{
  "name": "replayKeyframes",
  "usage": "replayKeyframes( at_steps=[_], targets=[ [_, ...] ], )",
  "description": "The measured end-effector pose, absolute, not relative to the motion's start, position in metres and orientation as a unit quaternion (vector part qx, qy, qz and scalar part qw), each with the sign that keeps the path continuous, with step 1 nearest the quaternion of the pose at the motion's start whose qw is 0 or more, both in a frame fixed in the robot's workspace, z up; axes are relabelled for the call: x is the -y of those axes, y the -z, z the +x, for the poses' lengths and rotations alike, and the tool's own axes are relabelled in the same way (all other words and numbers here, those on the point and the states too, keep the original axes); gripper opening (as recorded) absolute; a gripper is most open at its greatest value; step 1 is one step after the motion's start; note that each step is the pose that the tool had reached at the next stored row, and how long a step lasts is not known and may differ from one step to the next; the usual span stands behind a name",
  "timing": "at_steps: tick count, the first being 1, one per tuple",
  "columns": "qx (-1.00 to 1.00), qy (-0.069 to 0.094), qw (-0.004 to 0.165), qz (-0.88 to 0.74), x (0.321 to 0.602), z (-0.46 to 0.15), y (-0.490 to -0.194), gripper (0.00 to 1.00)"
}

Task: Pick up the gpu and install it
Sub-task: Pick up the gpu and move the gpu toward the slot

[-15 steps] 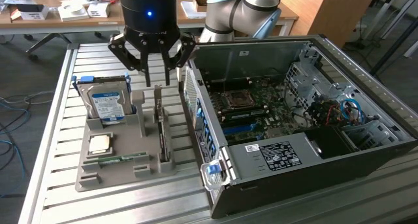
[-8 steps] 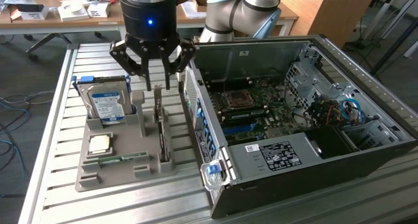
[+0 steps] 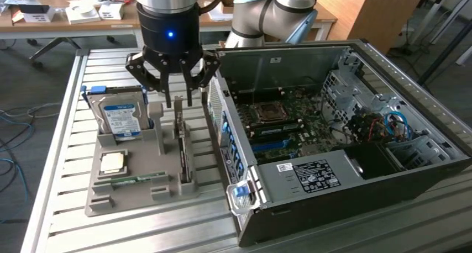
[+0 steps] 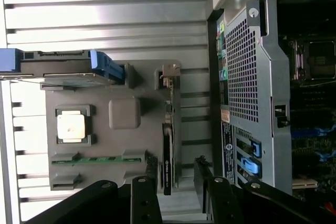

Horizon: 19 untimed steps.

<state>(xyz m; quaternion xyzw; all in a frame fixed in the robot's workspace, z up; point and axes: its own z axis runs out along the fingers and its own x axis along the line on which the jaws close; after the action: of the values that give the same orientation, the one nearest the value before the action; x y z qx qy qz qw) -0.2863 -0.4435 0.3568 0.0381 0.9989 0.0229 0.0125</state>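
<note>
The slatted metal counter [image 3: 63,170] carries a grey parts holder [image 3: 136,200] and, just beside it at three o'clock in the exterior view, an open computer tower [image 3: 295,220].

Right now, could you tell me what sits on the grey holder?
On the grey holder: a hard drive, a processor chip, a green memory stick and the gpu on edge. Its slot hides its lower edge.

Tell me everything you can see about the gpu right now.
The gpu is a thin, flat, dark card with a silver metal bracket at one end. It stands on its long edge in a slot of the grey holder, on the side nearest the open computer case. The holder's slot walls touch it low down. The open gripper hovers just above it with fingers spread, not gripping it.
</note>
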Motion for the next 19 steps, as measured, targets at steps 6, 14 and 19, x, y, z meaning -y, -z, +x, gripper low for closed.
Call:
replayKeyframes(
  at_steps=[6, 14, 19],
  targets=[
    [-0.999, -0.023, 0.012, 0.038, 0.443, -0.286, -0.349, 0.42],
    [-0.999, -0.023, 0.012, 0.038, 0.443, -0.286, -0.340, 0.42],
    [-0.999, -0.023, 0.012, 0.038, 0.443, -0.286, -0.334, 0.42]
  ],
)
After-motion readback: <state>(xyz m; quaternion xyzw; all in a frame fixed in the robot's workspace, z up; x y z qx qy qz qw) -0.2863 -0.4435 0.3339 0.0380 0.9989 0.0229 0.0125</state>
